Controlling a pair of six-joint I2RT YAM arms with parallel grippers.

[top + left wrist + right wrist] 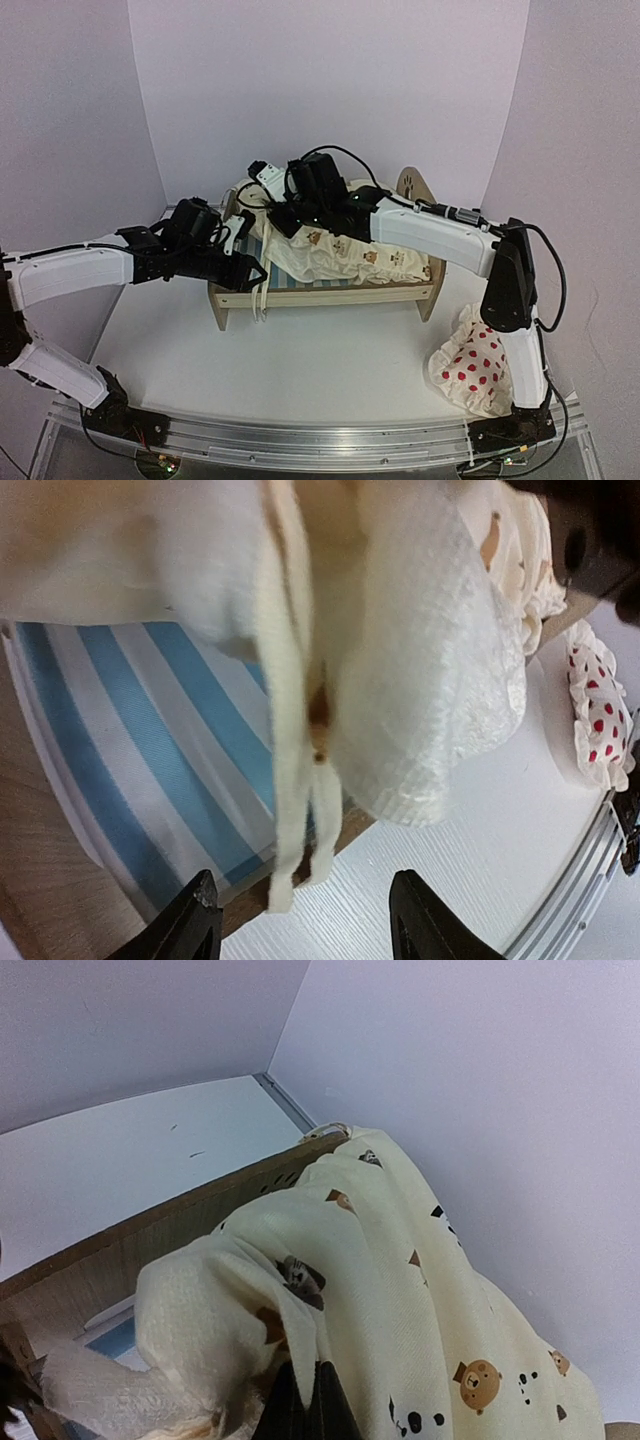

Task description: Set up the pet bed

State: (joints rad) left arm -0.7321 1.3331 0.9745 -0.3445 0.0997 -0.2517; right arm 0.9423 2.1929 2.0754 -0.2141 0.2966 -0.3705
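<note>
One blanket (340,255) hiding much of pet bed (330,295), right end effector (305,1385) pinching it, left end effector (305,885) spread

The white surface (300,370) carries the plywood pet bed (330,295) toward the middle of its far edge, while a red-dotted white pillow (468,368) lies by its right edge, near the front corner.
</note>
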